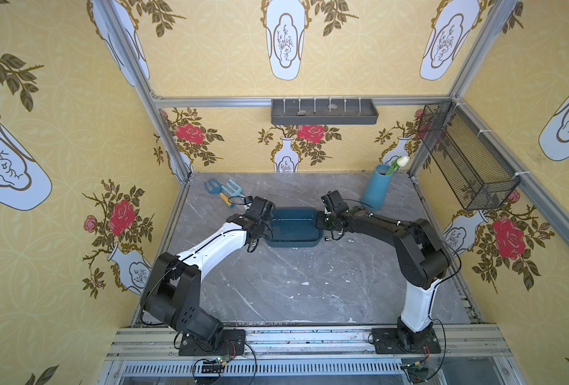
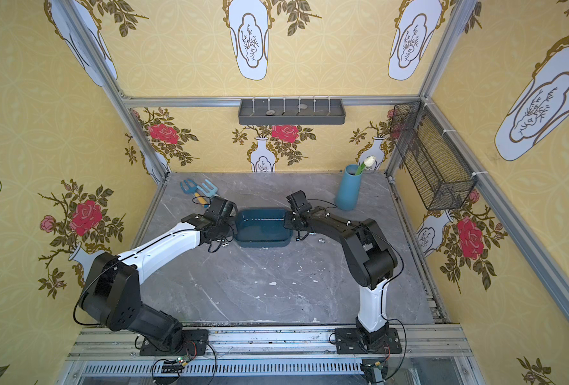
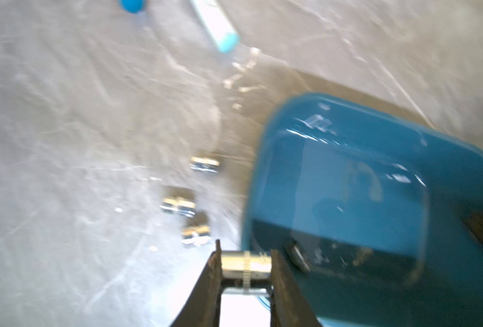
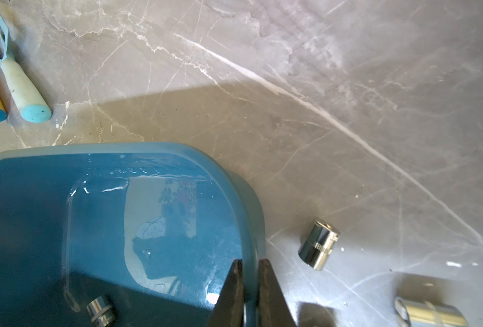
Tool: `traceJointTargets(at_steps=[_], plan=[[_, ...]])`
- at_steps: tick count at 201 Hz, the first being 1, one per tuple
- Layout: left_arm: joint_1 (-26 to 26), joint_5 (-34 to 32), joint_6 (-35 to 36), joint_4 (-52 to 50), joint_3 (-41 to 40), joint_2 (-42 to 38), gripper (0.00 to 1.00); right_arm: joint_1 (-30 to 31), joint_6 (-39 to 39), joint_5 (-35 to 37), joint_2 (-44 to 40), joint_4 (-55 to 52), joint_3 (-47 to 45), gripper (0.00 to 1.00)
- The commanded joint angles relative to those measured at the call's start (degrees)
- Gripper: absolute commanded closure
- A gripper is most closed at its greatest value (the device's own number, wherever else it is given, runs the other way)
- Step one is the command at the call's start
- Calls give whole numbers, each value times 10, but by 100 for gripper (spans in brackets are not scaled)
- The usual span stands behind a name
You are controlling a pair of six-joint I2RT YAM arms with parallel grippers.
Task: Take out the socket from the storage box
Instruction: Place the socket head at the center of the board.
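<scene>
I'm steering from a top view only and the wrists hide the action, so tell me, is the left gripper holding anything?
Observer: Yes. The left wrist view shows the left gripper shut on a silver socket.
Operator: Is the box empty, then?
Observer: No. In the right wrist view a second socket lies on the floor of the storage box.
Operator: What is the right gripper doing?
Observer: The right gripper is shut on the storage box's wall, one jaw inside and one outside.
</scene>
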Motion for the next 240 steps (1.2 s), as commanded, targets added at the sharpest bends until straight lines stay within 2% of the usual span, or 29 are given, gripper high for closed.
traceJointTargets(at_steps=[1,37,75,99,126,160,204,240], plan=[[40,7,11,32,3,24,74,0,-6,13,-8,-10,-4,84],[87,21,22,68,42,106,75,0,-8,10,-18,-11,-9,80],[114,40,26,89,70,185,76,0,-20,8,-36,-24,-4,61],[119,47,28,91,80,213,76,1,-38,4,-56,-30,3,56],[119,48,28,97,72,215,73,1,-59,-9,-72,-31,12,53],[120,50,24,97,65,218,64,7,-77,-36,-76,-22,19,53],[120,54,20,95,59,218,56,17,-115,-84,-57,-28,44,52],[119,59,17,85,52,180,52,20,-123,-87,-51,-40,53,52]])
